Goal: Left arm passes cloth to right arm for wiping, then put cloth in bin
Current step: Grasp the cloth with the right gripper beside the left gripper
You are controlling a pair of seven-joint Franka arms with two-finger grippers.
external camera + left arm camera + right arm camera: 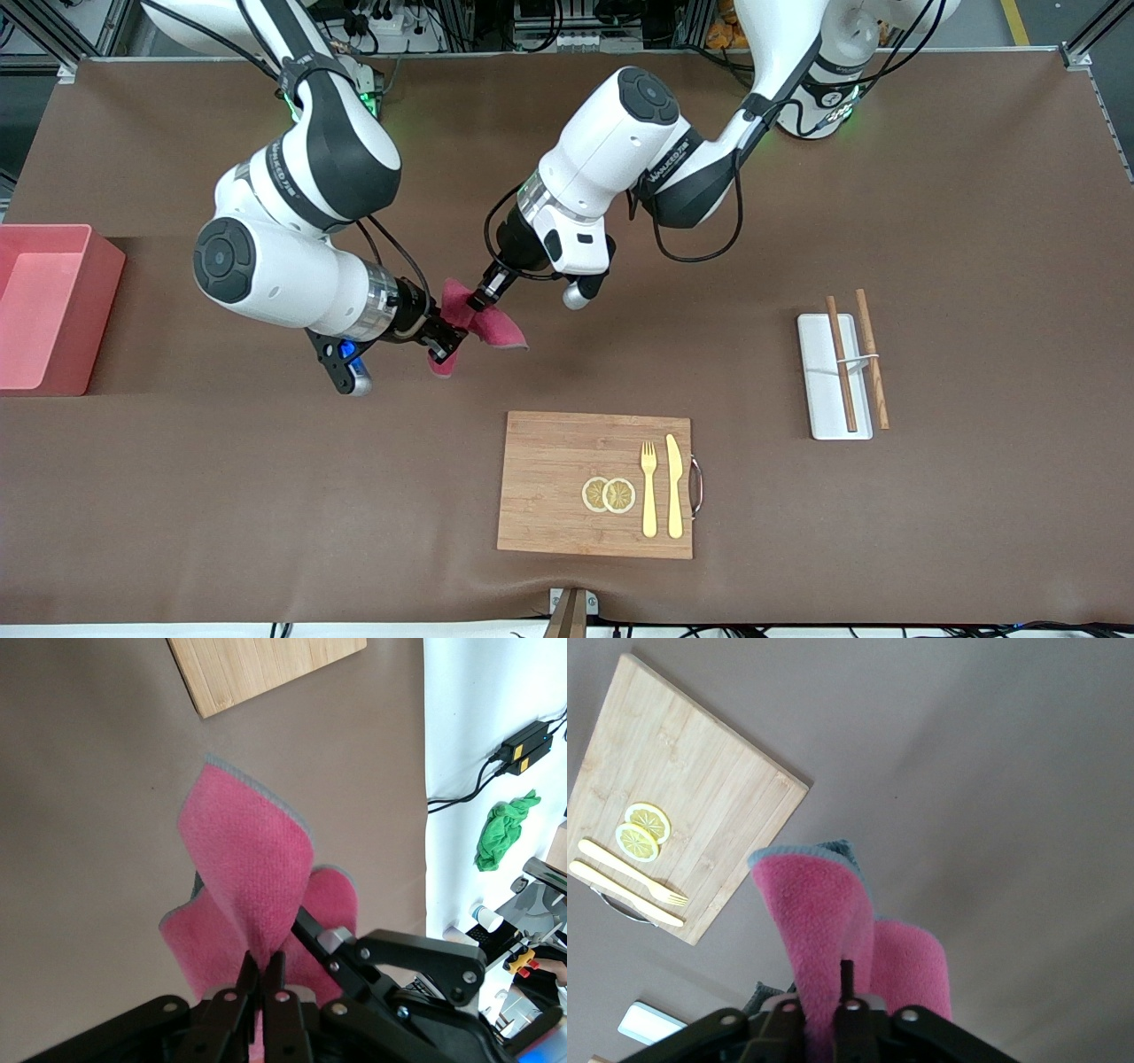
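Observation:
The magenta-red cloth (496,330) with a grey edge hangs in the air over the brown table, held by the left gripper while the right one closes on it. My left gripper (483,299) is shut on its upper fold. My right gripper (447,344) is closing on its lower part, toward the right arm's end. In the left wrist view the left gripper (263,961) pinches the cloth (248,859), and the right arm's black gripper shows close beside it. In the right wrist view the right gripper (822,988) is closing on the cloth (819,904), which hides one finger. The pink bin (104,310) stands at the right arm's end.
A wooden board (549,461) with a fork, a knife and two lemon slices lies nearer to the front camera than the cloth; it also shows in the wrist views (266,665) (700,788). A white tray (828,390) with chopsticks lies toward the left arm's end.

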